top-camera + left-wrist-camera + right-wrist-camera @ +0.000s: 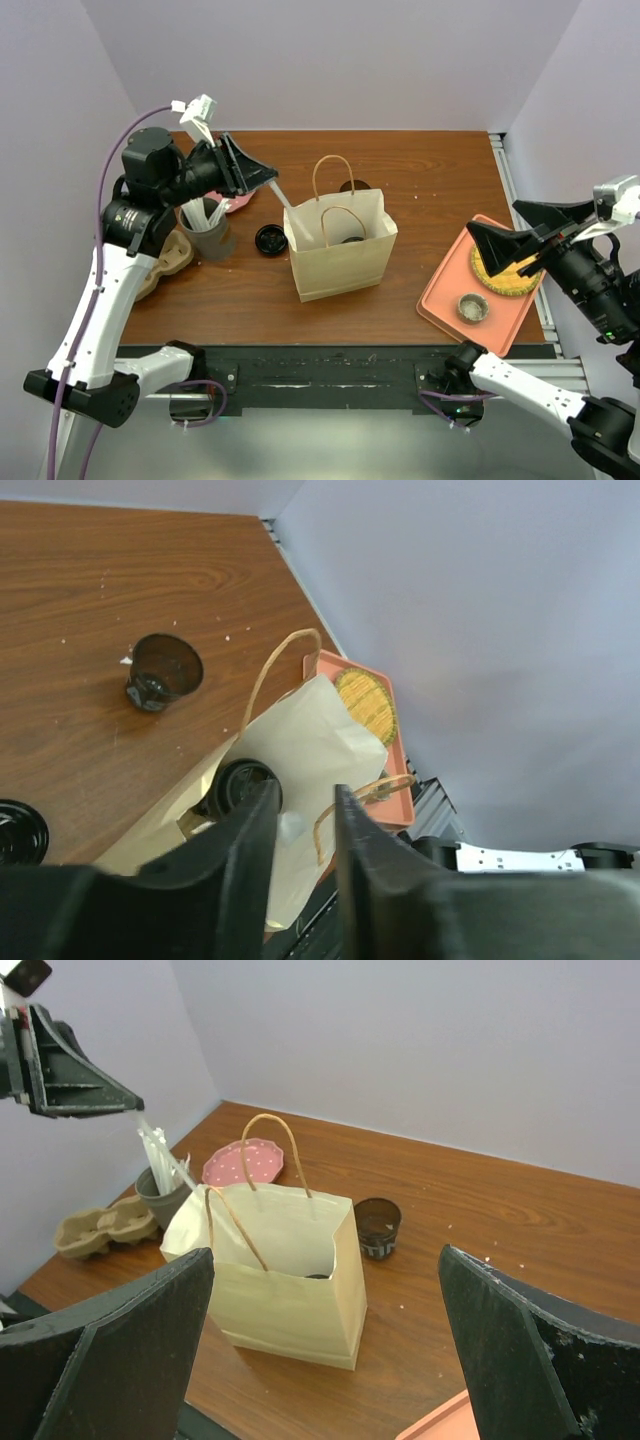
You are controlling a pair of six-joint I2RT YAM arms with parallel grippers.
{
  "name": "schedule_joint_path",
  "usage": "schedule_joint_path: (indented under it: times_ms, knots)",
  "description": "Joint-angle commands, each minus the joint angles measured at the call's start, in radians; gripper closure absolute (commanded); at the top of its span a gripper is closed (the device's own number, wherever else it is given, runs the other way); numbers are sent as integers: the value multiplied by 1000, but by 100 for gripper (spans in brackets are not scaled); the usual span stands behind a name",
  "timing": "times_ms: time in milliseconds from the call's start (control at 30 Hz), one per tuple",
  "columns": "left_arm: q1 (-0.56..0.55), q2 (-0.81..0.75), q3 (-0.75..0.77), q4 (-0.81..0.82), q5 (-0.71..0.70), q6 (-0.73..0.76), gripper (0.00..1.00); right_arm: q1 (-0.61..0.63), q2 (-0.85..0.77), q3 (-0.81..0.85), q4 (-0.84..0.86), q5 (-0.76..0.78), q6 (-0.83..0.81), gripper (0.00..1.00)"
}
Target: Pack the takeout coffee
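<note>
Black plastic caps the takeout coffee [240, 785], a small dark round cup sitting at the bottom of the paper bag [340, 265], so it looks packed. The bag is tan and stiff, stands up with its mouth open, and has 2 thin loop handles. Over that mouth hangs the left gripper [305, 798]. Its fingers are nearly together and have just let go of a thin white stick [280, 193], likely so it can drop in beside the cup. Behind the bag stands 1 dark cup with no lid [163, 670]. Far off, the right gripper [491, 216] is wide open, holds nothing and hangs above the flat pink tray [440, 300]
</note>
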Motion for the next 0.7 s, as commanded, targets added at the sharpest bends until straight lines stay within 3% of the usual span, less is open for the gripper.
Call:
schedule_joint_path:
  times_ms: [0, 233, 267, 300, 467, 667]
  knots:
    - [-6, 4, -33, -30, 12, 27, 48, -2, 7, -9, -53, 48, 61, 1]
    - [-4, 79, 209, -238, -52, 136, 18, -1, 104, 76, -115, 68, 216, 1]
    - [-4, 82, 227, -261, -54, 148, 13, -1, 127, 92, -132, 79, 236, 1]
    - [-6, 82, 241, -266, -54, 149, 0, -2, 178, 128, -170, 91, 267, 1]
    - [-4, 3, 191, -156, -22, 108, 0, -2, 268, 195, -248, 99, 356, 1]
    - [-6, -186, -30, 65, 11, 33, 0, -2, 204, 77, -90, 69, 388, 1]
